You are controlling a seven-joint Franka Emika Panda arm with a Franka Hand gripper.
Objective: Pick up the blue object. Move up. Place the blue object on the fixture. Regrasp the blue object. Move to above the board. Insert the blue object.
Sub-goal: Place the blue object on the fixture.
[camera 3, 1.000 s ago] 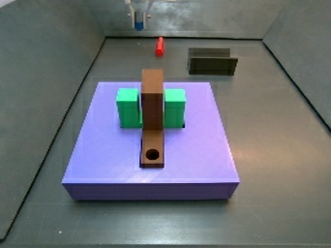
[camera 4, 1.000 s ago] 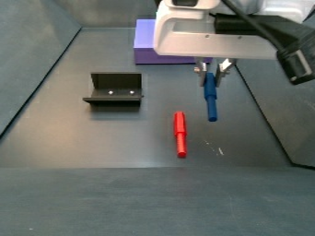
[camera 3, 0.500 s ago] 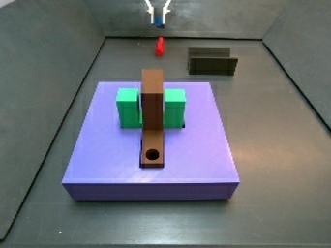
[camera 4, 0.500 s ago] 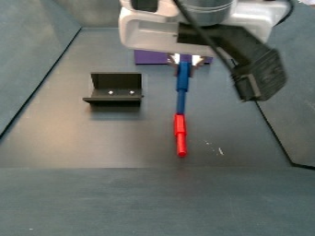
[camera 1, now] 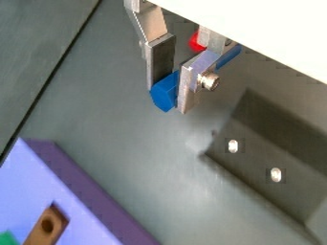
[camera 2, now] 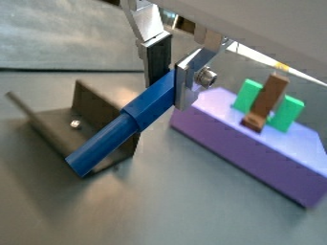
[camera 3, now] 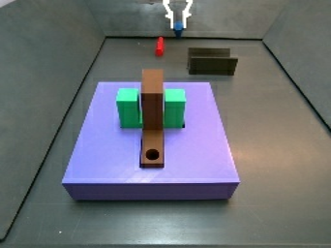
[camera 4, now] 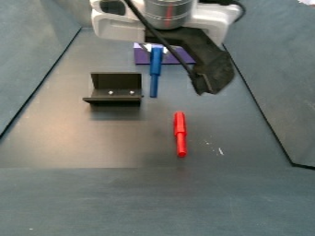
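Clearly, the tool (camera 2: 170,65) is clamped on the blue object (camera 2: 124,127), whose upper end is pinched between the flat silver fingers (camera 1: 196,84) in both wrist views. In a side view the fixture (camera 4: 113,89) is seen at about nine o'clock on the grey floor (camera 4: 110,157), with its base plate flat and its back wall upright. Just beside it, toward three o'clock, the blue object (camera 4: 157,70) is held at a slant above the floor, clear of the fixture, with the tool (camera 4: 155,47) at its top end under the white wrist housing. The red peg (camera 4: 180,133) is found lying flat on the floor toward five o'clock from the blue object, apart from it. The board (camera 4: 147,50) is only partly visible behind the arm at twelve o'clock.

In a side view from the opposite end, the board (camera 3: 104,170) fills the near half of the floor, and two green blocks (camera 3: 128,107) and a long brown bar (camera 3: 153,116) with a round hole are carried on it. The tool (camera 3: 177,19) is seen high at twelve o'clock, and the fixture (camera 3: 214,62) at one o'clock.
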